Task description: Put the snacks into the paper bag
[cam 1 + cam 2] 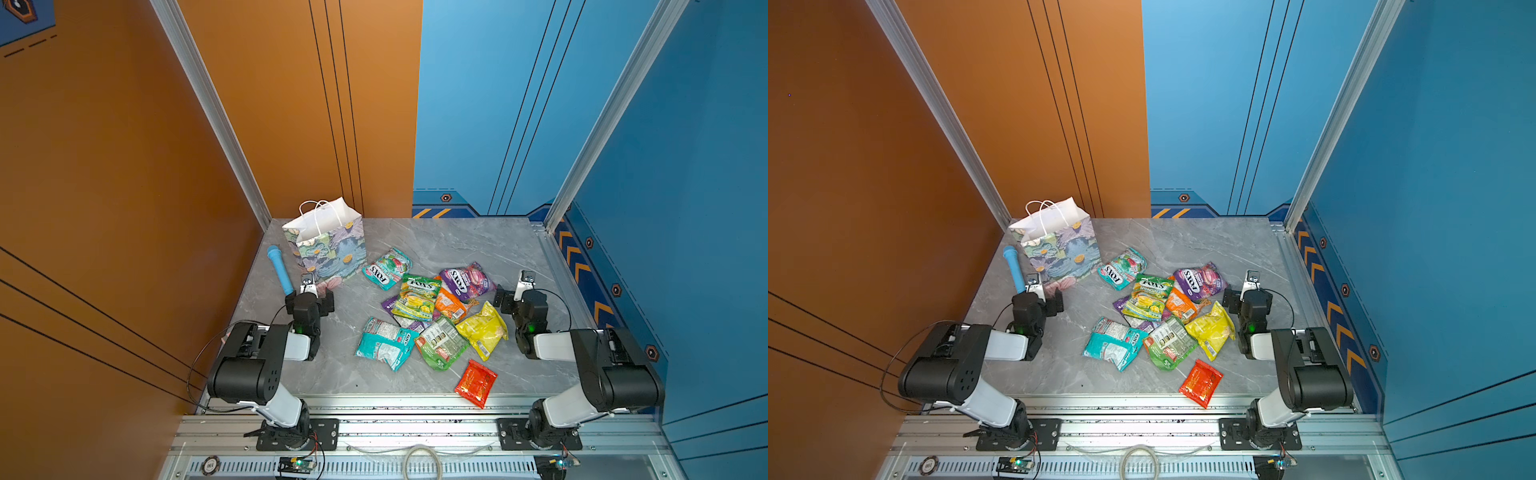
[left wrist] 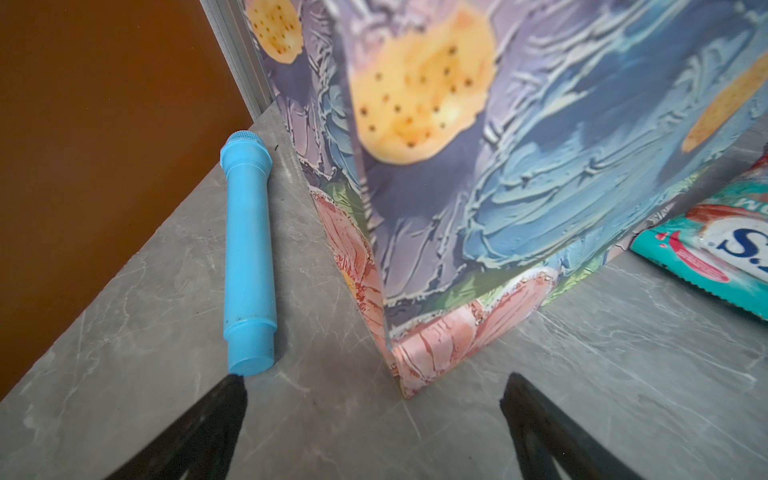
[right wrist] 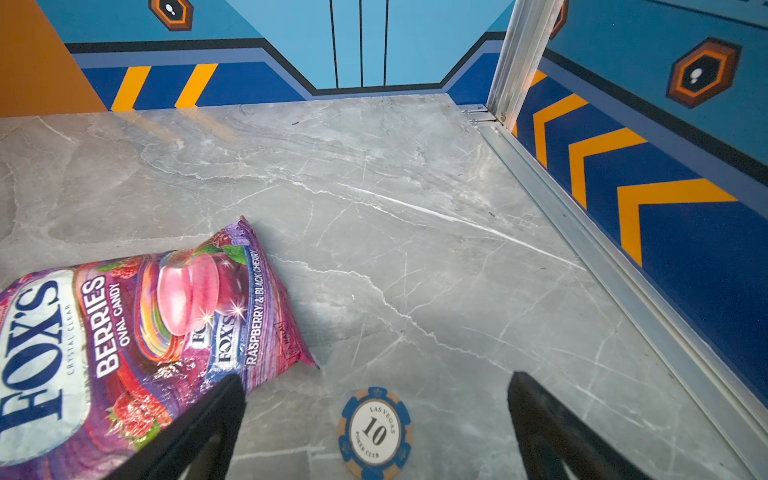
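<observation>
Left gripper [image 2: 376,384] gapes empty before a corner of the upright floral paper bag [image 2: 457,187], with a light-blue plastic cylinder [image 2: 248,257] just beside it. Right gripper [image 3: 375,379] gapes empty over a blue-and-white poker chip [image 3: 375,432], a purple crinkly packet [image 3: 124,340] alongside. The colourful snack packets [image 1: 415,299] lie heaped on the grey marble table [image 1: 478,245].

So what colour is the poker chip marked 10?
Poker chip: blue and tan rim, white centre; clearest in the right wrist view.
</observation>
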{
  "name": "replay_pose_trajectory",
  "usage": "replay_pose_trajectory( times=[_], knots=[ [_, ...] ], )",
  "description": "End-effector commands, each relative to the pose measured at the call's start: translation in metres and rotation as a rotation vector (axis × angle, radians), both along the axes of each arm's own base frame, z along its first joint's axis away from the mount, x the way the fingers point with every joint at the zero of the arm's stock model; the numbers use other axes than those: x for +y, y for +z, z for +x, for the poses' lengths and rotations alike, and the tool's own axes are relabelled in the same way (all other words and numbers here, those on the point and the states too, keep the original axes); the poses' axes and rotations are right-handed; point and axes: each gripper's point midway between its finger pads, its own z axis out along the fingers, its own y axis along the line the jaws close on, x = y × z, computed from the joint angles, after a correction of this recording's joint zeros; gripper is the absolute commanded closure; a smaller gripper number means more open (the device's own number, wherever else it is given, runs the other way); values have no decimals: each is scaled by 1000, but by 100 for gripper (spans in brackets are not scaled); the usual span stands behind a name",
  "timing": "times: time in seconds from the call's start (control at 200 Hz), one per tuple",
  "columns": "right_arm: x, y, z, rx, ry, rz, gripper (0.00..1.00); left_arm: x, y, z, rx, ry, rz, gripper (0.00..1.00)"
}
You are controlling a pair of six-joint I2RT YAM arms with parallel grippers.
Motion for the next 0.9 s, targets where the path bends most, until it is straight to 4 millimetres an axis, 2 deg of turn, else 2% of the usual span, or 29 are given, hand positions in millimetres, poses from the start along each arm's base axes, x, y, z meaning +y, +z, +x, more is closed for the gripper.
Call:
replay_pose_trajectory(
  times=[0.0, 0.525, 0.615, 0.645, 0.706, 0.781, 0.831, 0.896],
  knots=[
    [-1, 4, 4, -3, 0, 5, 0, -1, 10, 5, -28, -7, -21, 2],
    [-1, 5, 4, -7, 0, 5, 0, -1, 10, 4, -25, -8, -23, 2],
    [-2, 7, 5, 6, -12, 5, 0, 1, 19, 0, -48, 38, 16, 2],
    [-7, 13, 6, 20, -45, -4, 0, 1, 21, -3, -45, 48, 27, 2],
    [-18, 28, 3, 58, -133, -32, 0, 1, 38, -7, -70, 87, 80, 2],
    [-32, 64, 0, 58, -265, 9, 0, 4, 63, -14, -73, 149, 113, 2],
    [-37, 86, -2, 47, -329, 112, 0, 11, 81, -19, -60, 201, 64, 2],
    [-29, 104, 6, 36, -286, 218, 0, 20, 104, -26, -46, 255, -74, 2]
  ],
)
